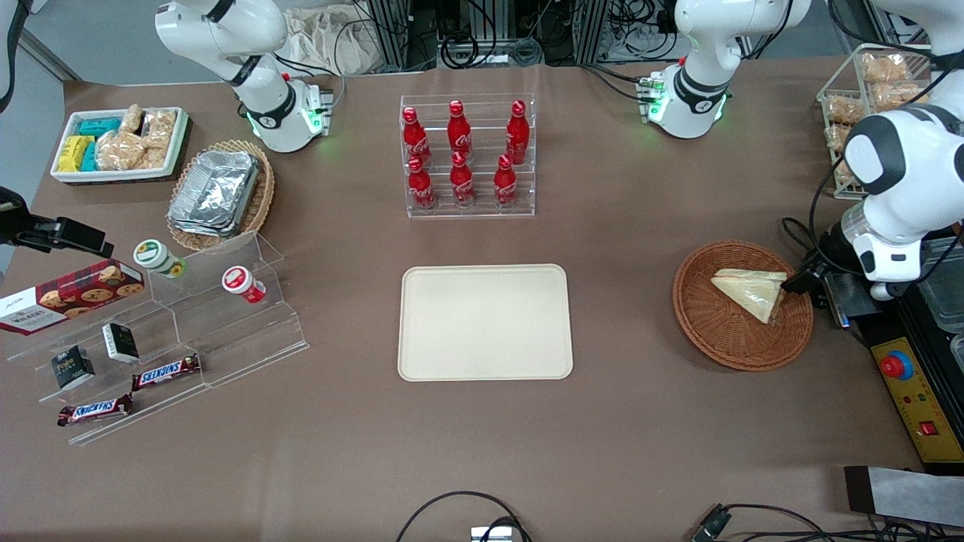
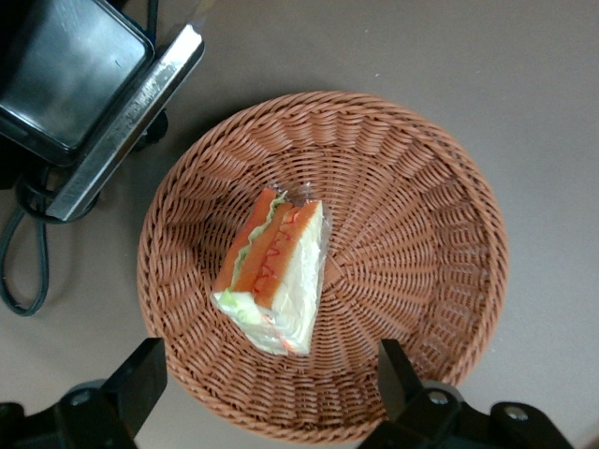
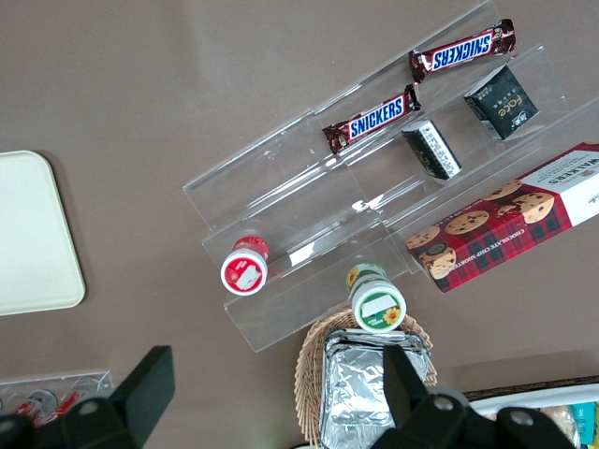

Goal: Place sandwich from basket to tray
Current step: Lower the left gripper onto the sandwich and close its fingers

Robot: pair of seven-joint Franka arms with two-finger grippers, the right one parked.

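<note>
Claw (image 2: 265, 393): fingers spread wide apart, nothing between them. In the left wrist view it hovers over the basket, one finger over the rim and the other just outside it, the sandwich lying between their lines but lower down and not touched. In the front view the claw sits at the basket's edge toward the working arm's end of the bench (image 1: 640, 421).

Sandwich (image 2: 272, 273): one triangular half in clear wrap, lying on its side near the basket's middle, orange and green filling edge exposed. Not gripped, not lifted.

Basket (image 2: 440, 224): round, reddish-brown wicker, holding the sandwich alone. Well apart from the tray.

Tray (image 1: 485, 322): cream, rectangular, at mid-bench, nothing on it.

Progress, as judged: approach made, claw lined up above the load. Outstanding: descend, close on the sandwich, lift clear of the rim, carry across to the tray, set down, release. The task is at an early stage; no part of the transfer itself is done.
</note>
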